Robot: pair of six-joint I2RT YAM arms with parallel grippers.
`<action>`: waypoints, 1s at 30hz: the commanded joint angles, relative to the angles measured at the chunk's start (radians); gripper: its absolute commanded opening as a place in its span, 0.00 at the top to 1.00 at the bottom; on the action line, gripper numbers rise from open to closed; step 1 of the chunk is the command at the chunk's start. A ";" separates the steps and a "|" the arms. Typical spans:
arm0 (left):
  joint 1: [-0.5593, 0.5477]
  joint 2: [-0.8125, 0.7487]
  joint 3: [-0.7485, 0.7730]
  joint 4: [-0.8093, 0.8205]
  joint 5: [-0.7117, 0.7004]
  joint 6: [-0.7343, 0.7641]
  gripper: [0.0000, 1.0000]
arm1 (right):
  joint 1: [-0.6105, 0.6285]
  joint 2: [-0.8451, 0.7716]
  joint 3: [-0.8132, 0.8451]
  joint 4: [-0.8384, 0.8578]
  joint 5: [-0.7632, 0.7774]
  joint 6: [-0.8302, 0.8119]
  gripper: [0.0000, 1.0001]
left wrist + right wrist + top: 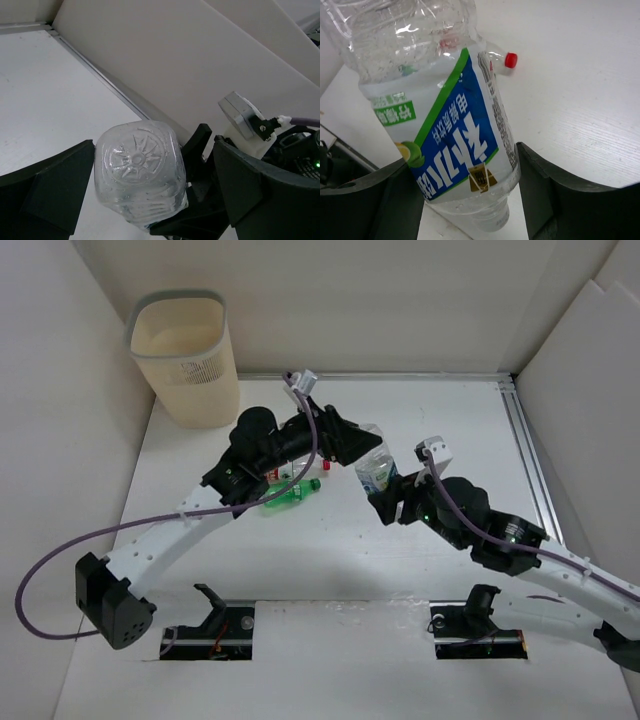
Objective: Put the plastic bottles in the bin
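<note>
A clear plastic bottle with a blue and green label (pixel 375 468) (pixel 450 140) hangs above the table's middle. My right gripper (pixel 386 502) (pixel 465 200) is shut on its neck end. The bottle's ribbed base (pixel 137 175) points into my left gripper (pixel 355 445) (pixel 155 195), which stands open around it, one finger (pixel 60 190) close against its side. A green bottle (pixel 290 492) lies on the table under the left arm, with red-labelled bottles partly hidden beside it. A red-capped clear bottle (pixel 502 60) lies behind the held one. The cream bin (pixel 200 390) stands at the far left.
White walls close in the table on the left, back and right. A metal rail (pixel 530 455) runs along the right edge. The left arm's purple cable (pixel 60 550) loops out to the left.
</note>
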 commanded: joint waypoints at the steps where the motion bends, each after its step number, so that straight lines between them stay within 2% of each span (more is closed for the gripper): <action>1: -0.098 0.057 0.082 0.103 -0.010 0.010 0.00 | 0.000 -0.018 0.062 0.082 0.071 0.033 1.00; 4: -0.119 0.126 0.092 0.130 -0.010 0.001 0.00 | 0.000 -0.027 0.072 0.105 0.071 0.022 1.00; 8: -0.119 0.145 0.079 0.179 0.001 -0.019 0.00 | 0.000 -0.059 0.072 0.077 0.153 0.022 1.00; 14: -0.119 0.176 0.079 0.210 0.039 -0.019 0.02 | -0.009 -0.098 0.039 0.134 0.144 0.011 1.00; 15: -0.119 0.176 0.079 0.210 0.025 -0.019 0.04 | -0.009 -0.084 0.039 0.134 0.144 0.011 1.00; 17: -0.119 0.176 0.092 0.210 0.025 -0.007 0.34 | -0.009 -0.071 0.039 0.145 0.120 0.002 1.00; 19: -0.119 0.176 0.127 0.210 0.004 0.002 0.77 | -0.009 -0.071 0.027 0.172 0.120 0.002 0.88; 20: -0.119 0.176 0.138 0.201 -0.005 0.002 0.92 | -0.009 -0.071 0.012 0.186 0.120 0.002 0.77; 21: -0.119 0.186 0.151 0.183 -0.005 0.013 1.00 | -0.009 -0.071 0.012 0.210 0.120 0.002 0.63; 22: -0.119 0.197 0.180 0.170 -0.005 0.013 1.00 | -0.009 -0.071 0.001 0.211 0.120 -0.007 0.13; 23: -0.110 0.197 0.194 0.150 -0.031 0.013 1.00 | -0.009 -0.071 0.001 0.221 0.147 -0.007 0.00; 25: -0.057 0.208 0.242 0.124 -0.057 0.013 1.00 | -0.009 -0.071 0.001 0.199 0.191 -0.007 0.00; 27: 0.011 0.219 0.288 0.049 -0.146 0.013 1.00 | -0.009 -0.071 0.010 0.154 0.277 0.017 0.00; 28: 0.095 0.229 0.352 0.022 -0.174 0.027 1.00 | -0.009 -0.071 0.010 0.111 0.296 0.042 0.00; 30: 0.184 0.248 0.429 -0.052 -0.257 0.050 1.00 | -0.009 -0.094 -0.003 0.099 0.305 0.042 0.00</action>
